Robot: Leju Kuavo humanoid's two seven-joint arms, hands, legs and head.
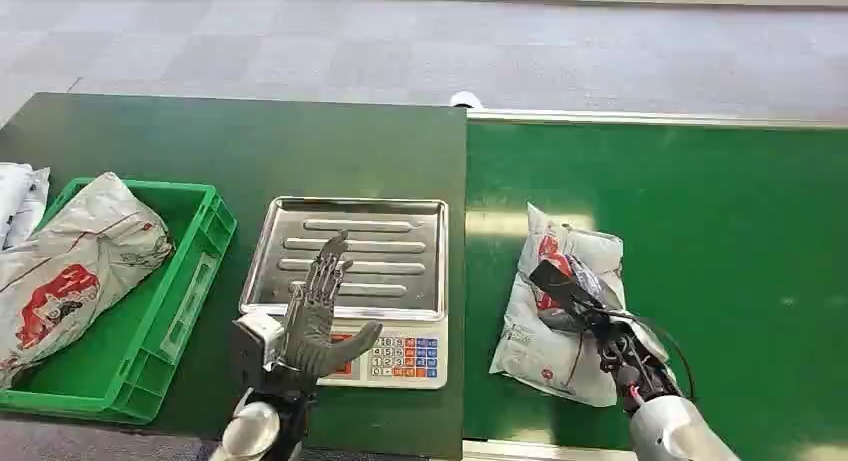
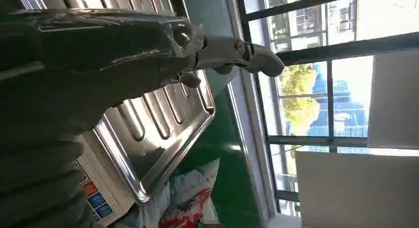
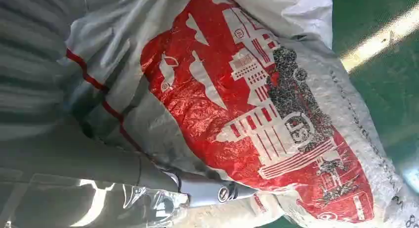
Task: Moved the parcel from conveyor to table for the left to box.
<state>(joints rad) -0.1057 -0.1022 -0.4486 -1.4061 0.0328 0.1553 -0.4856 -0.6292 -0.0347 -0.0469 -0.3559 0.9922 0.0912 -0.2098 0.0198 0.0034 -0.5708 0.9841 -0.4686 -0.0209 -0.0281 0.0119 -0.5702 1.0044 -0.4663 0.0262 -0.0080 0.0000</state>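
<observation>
item: parcel (image 1: 560, 311), grey poly mailer with a red print, lying flat on the green conveyor (image 1: 700, 231) just right of the seam with the dark tabletop (image 1: 200, 151). soft, crinkled, loosely filled by the look of it.

item: my right hand (image 1: 580, 301), laid on top of the parcel, dark fingers pressed against the film. the right wrist view has the thumb (image 3: 207, 191) lying along the bag's surface. i cannot tell whether the fingers have gathered any film or merely rest on it.

item: my left hand (image 1: 320, 311), upright over the front of the scale (image 1: 345, 281), fingers spread, holding nothing.

item: green crate (image 1: 190, 281) at the tabletop's left, with another mailer (image 1: 70, 261) already in it.

handling note, as i judge it: the bag is slack, so a pinch on loose film alone would likely let the contents sag and slip. better to close around a thick fold or the bulk of the fill, and confirm the hold before lifting. lift just clear of the belt, carry left across the seam, and set it down flat on the scale tray (image 1: 350, 251) or bare tabletop beside it, within the left hand's reach. keep the left hand out of the landing spot until release.
</observation>
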